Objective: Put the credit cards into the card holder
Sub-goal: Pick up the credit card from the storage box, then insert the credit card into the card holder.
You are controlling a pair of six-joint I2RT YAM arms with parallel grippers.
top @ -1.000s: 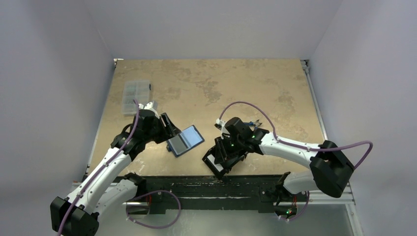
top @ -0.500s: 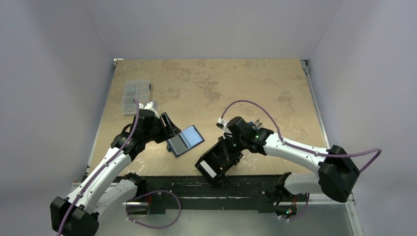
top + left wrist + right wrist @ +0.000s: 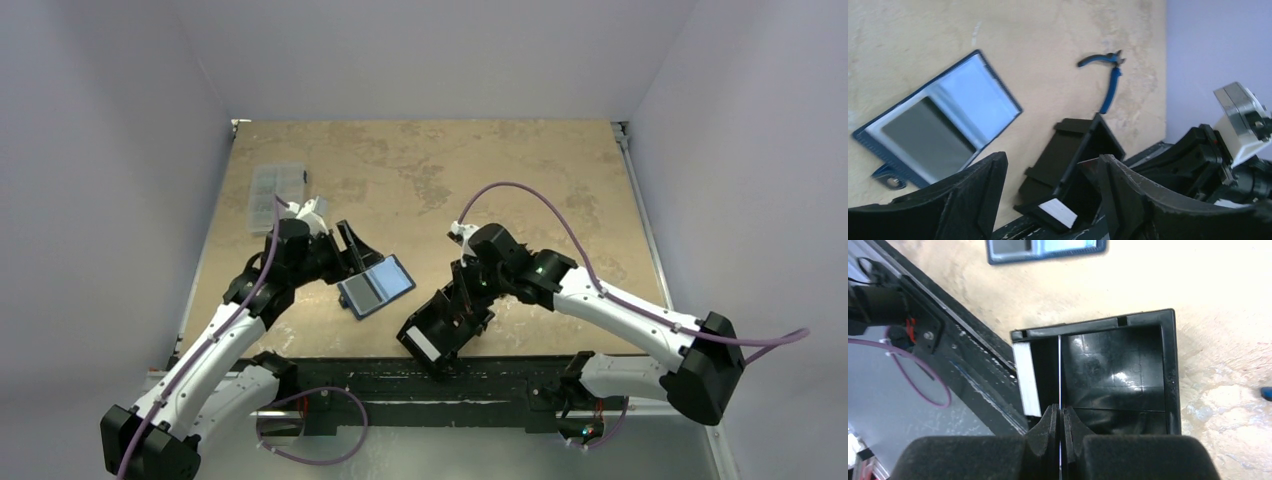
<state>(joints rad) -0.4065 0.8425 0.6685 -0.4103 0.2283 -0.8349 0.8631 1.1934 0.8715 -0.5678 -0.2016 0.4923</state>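
Right pincer (image 3: 1060, 422) is being held over the table (image 3: 450, 170) above the black tray (image 3: 1170, 370), while the left pincer (image 3: 1050, 162) is being held wide open and empty just beside the card holder (image 3: 943, 125), lying unfolded between the arms, and a thin card (image 3: 1060, 370) is being pinched edge-on in the right pincer's nearly closed fingers.

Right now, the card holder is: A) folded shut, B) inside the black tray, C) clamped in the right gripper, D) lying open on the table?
D: the card holder lies unfolded on the table, shiny blue inside facing up, near the open left gripper; the right gripper is at the black tray, away from the holder.
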